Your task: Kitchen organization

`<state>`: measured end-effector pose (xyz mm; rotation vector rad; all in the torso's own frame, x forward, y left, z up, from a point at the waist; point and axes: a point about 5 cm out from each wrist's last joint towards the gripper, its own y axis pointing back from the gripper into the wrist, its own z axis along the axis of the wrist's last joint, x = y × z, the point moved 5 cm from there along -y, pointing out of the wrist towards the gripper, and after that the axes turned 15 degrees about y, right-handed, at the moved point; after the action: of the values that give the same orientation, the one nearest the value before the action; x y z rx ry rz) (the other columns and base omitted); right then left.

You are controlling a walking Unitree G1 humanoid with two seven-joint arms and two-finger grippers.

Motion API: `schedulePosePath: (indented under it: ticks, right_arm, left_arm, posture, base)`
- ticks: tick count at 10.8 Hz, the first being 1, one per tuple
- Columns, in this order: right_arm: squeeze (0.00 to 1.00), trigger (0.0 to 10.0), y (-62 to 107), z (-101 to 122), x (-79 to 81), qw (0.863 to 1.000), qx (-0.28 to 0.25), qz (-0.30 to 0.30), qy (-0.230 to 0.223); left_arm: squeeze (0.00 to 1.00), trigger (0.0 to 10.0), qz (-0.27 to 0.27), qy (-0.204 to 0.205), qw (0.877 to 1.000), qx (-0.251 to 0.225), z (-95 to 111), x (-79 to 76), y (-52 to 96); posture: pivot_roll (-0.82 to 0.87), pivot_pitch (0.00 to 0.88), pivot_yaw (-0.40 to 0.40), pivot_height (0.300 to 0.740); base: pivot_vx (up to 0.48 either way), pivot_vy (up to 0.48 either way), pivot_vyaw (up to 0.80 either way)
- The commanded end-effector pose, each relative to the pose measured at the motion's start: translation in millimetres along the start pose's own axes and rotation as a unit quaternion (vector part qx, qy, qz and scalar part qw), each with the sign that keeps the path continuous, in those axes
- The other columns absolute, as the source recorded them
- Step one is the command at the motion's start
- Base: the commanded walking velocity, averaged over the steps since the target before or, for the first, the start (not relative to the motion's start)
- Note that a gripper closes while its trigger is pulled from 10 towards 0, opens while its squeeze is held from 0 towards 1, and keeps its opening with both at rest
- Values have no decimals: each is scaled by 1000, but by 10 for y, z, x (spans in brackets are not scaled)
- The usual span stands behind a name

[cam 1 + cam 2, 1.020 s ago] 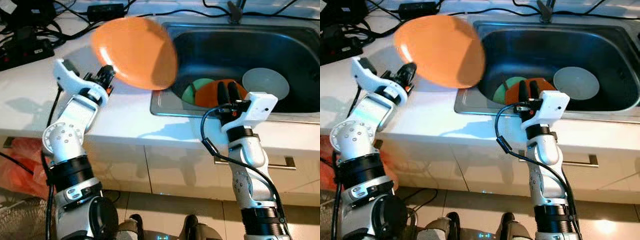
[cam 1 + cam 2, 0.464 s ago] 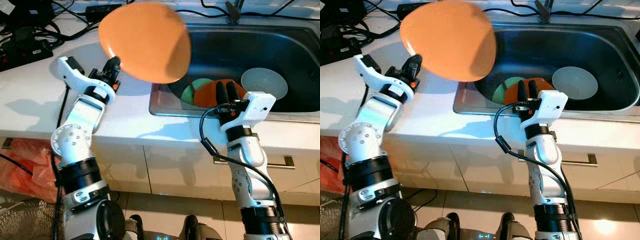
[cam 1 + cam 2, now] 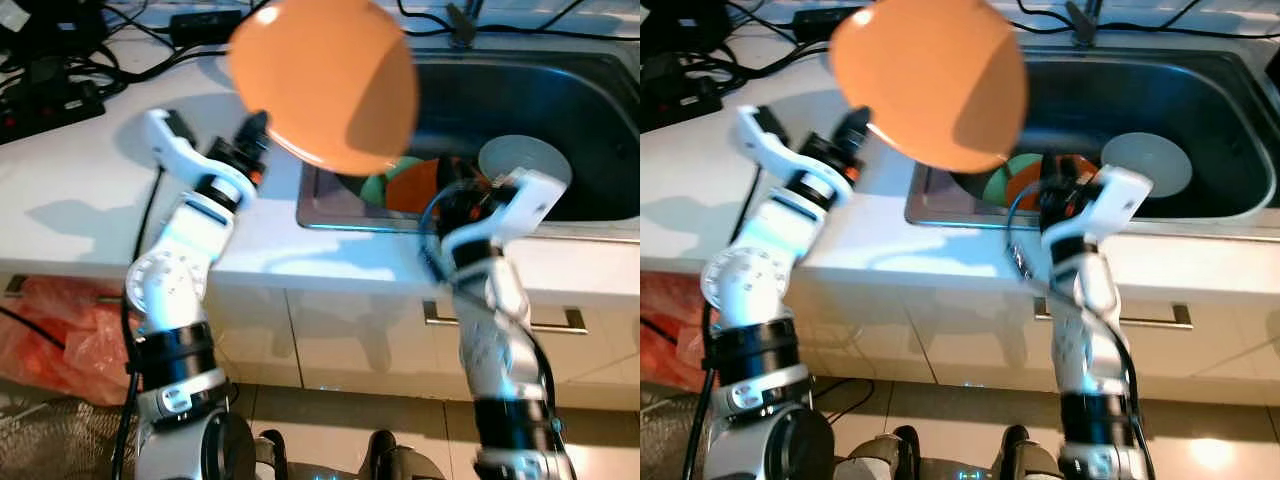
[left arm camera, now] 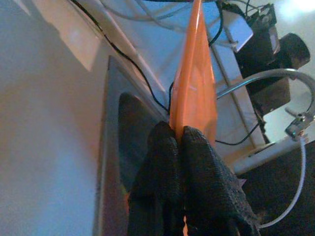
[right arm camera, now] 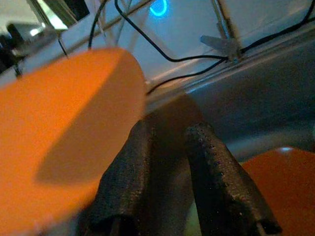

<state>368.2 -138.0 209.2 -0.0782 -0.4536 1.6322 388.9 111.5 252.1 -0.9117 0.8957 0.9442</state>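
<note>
The left hand (image 3: 257, 130) is clamped on the rim of the big orange plate (image 3: 325, 82), and over the last second it has carried that plate steadily from above the tabletop (image 3: 90, 190) toward the sink (image 3: 560, 85); now the plate hangs tilted in the air over the sink's left edge, its far side reaching only over the left part of the basin. In the left wrist view the two black fingers (image 4: 197, 162) are pressed together with the thin orange edge pinched between them, so the grip looks secure. The right hand (image 3: 462, 188) has shifted too: its arm is blurred with motion at the sink's front rim, the wrist leaning inward compared with a moment ago, and its fingers (image 5: 216, 172) stand a little apart, holding nothing, just above the dishes lying in the basin. Those dishes are a green plate (image 3: 378, 186), a second orange plate (image 3: 415, 188) overlapping it, and a pale bowl (image 3: 525, 165) just beside them to the right. Judging from this, the plate is on its way into the sink to join the others, or to be stacked with them; the step is the transfer itself, and lowering and release are not yet done. The main risk is the wide plate catching on the sink's rim.
</note>
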Motion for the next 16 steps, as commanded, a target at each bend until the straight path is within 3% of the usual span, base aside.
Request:
schedulePosePath:
  ticks: [1,2,3,6,10,16]
  right_arm:
    - [0,10000,-10,4,-40,999,5,-14,-48]
    - [0,10000,-45,36,-53,991,4,-19,-131]
    - [0,10000,-58,38,-58,985,6,-17,-172]
    - [0,10000,-53,37,8,974,11,10,-226]
    - [0,10000,-186,342,-62,979,-17,30,-201]
    - [0,10000,-203,353,61,965,-15,86,-247]
  left_arm:
    - [0,10000,-31,-13,999,-7,29,-125,4]
    - [0,10000,-33,-15,999,-5,18,-128,-3]
    - [0,10000,-35,-15,999,-5,3,-129,-8]
    - [0,10000,-45,-10,999,-2,-18,-162,-13]
    - [0,10000,-68,-5,998,11,-80,-256,-19]
    - [0,10000,-102,2,994,48,-216,-351,27]
  posture:
    - [134,168,50,740]
    - [136,169,49,740]
    - [135,169,50,740]
    - [136,169,52,740]
    - [127,171,49,740]
    - [139,172,48,740]
  base:
    - [0,0,0]
    - [0,0,0]
    - [0,0,0]
    - [0,0,0]
    - [0,0,0]
    - [0,0,0]
